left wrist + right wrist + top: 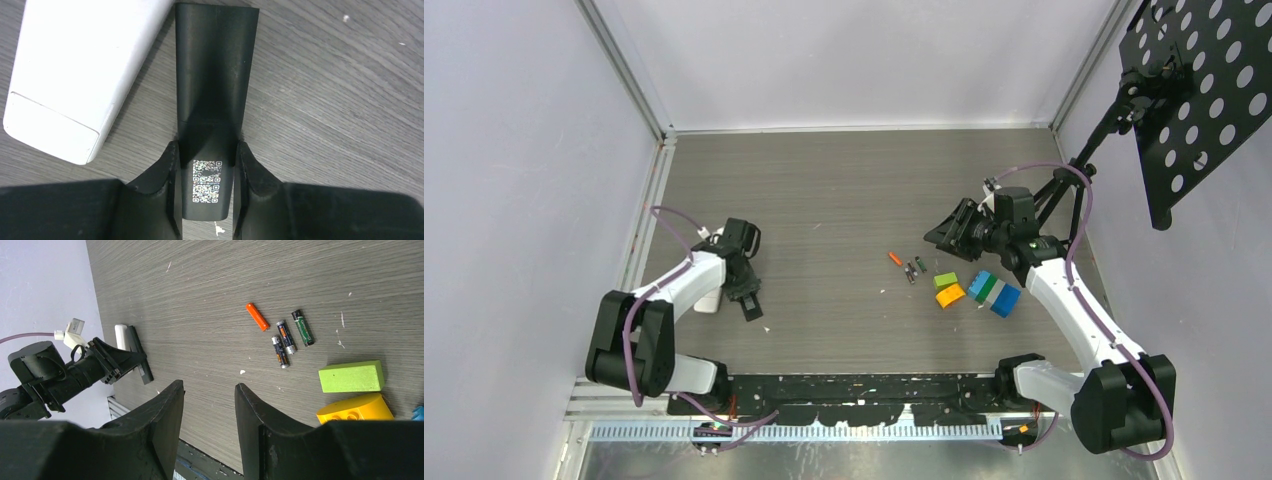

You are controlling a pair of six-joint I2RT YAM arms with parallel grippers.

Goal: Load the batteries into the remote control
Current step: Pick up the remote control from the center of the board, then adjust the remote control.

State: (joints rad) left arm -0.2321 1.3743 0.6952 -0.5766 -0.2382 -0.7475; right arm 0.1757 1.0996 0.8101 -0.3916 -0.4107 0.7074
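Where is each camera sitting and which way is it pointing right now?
Top external: fixed overhead behind the bases, looking down at the table; left arm and right arm show whole.
Left wrist: low over the table, looking down past the left gripper, shut on the black remote, white remote beside it.
Right wrist: raised, looking toward the robot's left past the open right gripper at the batteries; left arm shows.
Shared: both wrist views show both remotes.

Blocks (977,289) hem batteries (910,267) on R; L side free.
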